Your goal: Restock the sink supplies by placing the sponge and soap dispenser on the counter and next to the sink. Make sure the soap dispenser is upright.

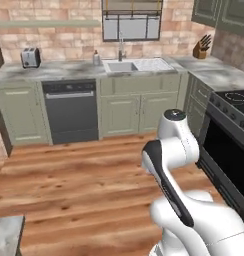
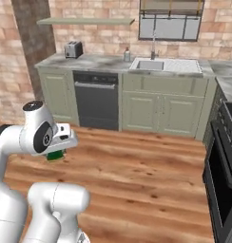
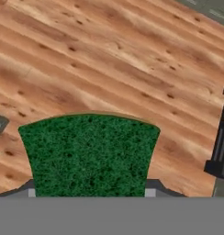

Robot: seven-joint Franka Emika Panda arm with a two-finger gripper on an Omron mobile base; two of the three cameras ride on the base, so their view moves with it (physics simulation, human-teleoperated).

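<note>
One green sponge [image 3: 88,153] sits nearest the hand camera, clamped between the fingers of the gripper [image 3: 88,195], whose jaws press on its two sides; a thin yellowish edge shows along its top. In the right base view the same sponge [image 2: 56,154] pokes out as a small green patch under the white hand, held above the wooden plank floor [image 2: 137,166], well short of the cabinets. Past the floor stand sage-green cabinet fronts and a dark dishwasher panel [image 1: 70,110]. On top runs the marble counter [image 1: 64,70], with a silver toaster [image 1: 30,57] at its left end. Soap dispenser [image 1: 96,58] stands upright on the counter just beside the left rim of the sink [image 1: 121,66], pump detail too small to tell. A chrome faucet [image 1: 120,47] rises behind the basin, under the window in the brick wall.
</note>
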